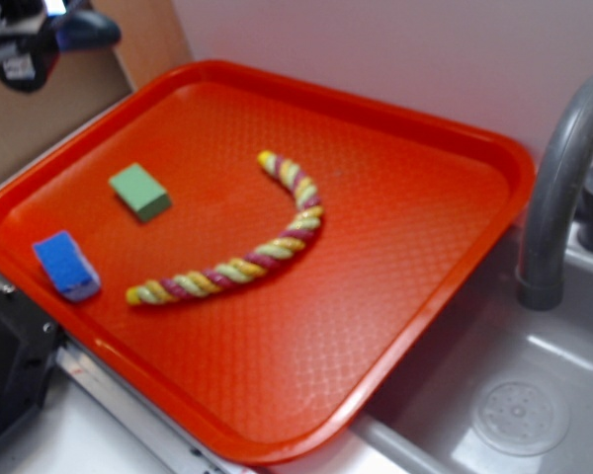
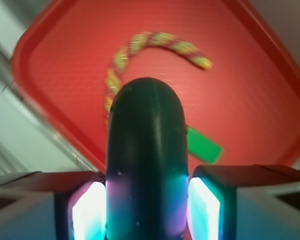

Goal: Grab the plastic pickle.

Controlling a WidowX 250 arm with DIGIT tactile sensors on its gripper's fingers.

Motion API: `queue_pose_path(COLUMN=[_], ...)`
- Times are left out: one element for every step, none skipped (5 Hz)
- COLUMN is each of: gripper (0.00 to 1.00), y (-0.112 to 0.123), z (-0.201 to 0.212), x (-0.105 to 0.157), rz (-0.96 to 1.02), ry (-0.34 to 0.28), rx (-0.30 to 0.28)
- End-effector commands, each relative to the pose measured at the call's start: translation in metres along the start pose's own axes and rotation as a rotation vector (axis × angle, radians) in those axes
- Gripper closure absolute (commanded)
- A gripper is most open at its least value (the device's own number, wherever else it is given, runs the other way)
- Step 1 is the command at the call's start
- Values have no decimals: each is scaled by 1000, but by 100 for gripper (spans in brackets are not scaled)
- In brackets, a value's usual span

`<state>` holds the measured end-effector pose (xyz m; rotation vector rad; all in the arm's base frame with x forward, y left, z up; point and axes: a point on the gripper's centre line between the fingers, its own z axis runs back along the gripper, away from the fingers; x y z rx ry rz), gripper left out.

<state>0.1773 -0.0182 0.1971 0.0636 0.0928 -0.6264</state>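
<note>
My 2 fingers (image 2: 90,212) pinch the pickle (image 2: 145,150) across its lower sides, and it looks light, stiff and slick, so it may slip.

Plenty of open room on the orange tray (image 1: 425,227): the whole right half and the near corner are bare textured plastic, easy to drop into from above. The clutter sits left of centre. The twisted rope (image 1: 245,265) curls in a big arc through the middle, the green block (image 1: 140,191) lies just up-left of it, and a blue block (image 1: 66,265) hugs the left rim. There are gaps between all three, none touching. Off the tray's right side the grey faucet (image 1: 558,188) arches up over the sink (image 1: 519,415), blocking any sweep from there. The wrist view looks down on open tray beyond the rope.
</note>
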Motion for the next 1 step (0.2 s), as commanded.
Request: queue_pose_path(gripper=[100], y=[-30], z=[38], x=[13], rz=[506], ry=[-127], rx=[-113])
